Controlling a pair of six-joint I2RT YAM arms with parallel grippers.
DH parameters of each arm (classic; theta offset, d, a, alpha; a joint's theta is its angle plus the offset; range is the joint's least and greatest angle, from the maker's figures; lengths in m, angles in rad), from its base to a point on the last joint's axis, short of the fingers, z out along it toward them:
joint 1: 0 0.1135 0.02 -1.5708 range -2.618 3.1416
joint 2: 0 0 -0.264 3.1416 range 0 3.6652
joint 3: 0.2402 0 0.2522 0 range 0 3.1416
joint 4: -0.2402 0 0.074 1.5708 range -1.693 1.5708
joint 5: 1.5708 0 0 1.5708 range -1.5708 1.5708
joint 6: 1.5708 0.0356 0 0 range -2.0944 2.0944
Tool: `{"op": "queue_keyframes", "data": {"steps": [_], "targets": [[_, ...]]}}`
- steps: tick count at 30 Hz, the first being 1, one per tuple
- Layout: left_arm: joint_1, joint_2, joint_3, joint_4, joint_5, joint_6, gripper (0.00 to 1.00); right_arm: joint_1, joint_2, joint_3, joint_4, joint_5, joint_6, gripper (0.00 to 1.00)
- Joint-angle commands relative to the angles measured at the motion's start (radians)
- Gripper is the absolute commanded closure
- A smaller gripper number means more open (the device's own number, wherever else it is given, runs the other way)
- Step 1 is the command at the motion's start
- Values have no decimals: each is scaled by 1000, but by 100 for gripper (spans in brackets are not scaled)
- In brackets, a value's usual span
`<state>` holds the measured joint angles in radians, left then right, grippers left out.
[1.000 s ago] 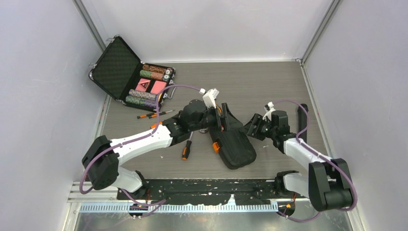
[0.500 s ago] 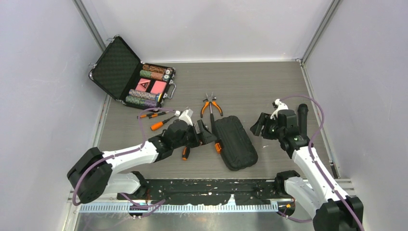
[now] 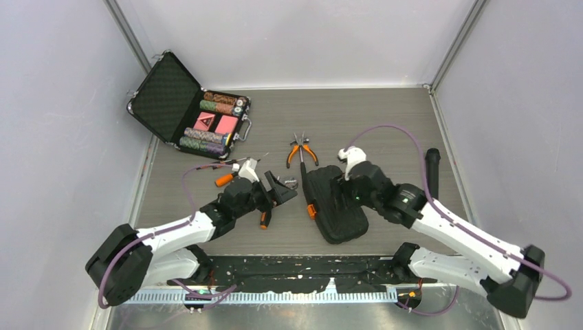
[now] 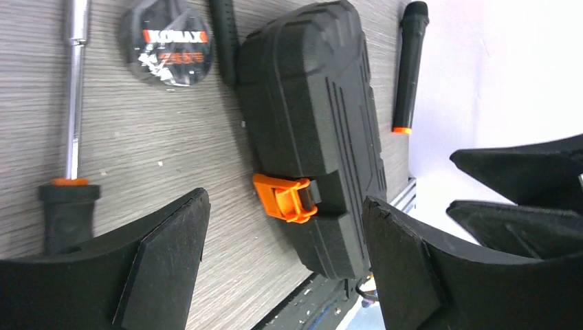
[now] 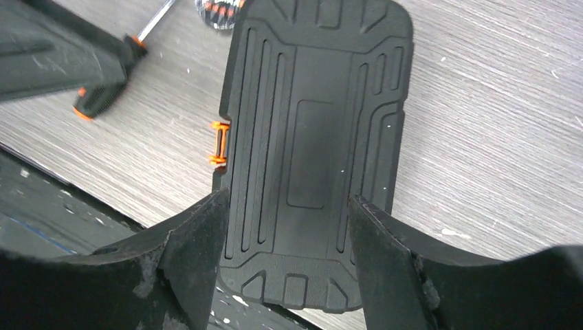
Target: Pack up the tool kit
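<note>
Pinning the black ribbed plastic clamshell case under wide, empty right jaws should let wide left jaws unlatch it.

The case is matt black plastic, ribbed, with a fine grain. Its latch is smooth orange plastic with a slight sheen. The table looks like grey wood-grain laminate, matt and flecked with white specks. The screwdriver has a bright polished metal shaft and a dull black rubbery handle. The briefcase has a quilted matt lining and pale metal edging
</note>
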<state>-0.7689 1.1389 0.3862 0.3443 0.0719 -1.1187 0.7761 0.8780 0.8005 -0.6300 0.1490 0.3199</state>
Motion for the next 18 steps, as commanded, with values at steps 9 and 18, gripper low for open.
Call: {"op": "queue_keyframes", "data": {"steps": [9,18], "targets": [[16,-77,-52,-3,-62,21,19,263,369,208,-64,263,49,17],[16,-38,-46,29,-33,47,19,263,530,227,-27,348,45,10]]}}
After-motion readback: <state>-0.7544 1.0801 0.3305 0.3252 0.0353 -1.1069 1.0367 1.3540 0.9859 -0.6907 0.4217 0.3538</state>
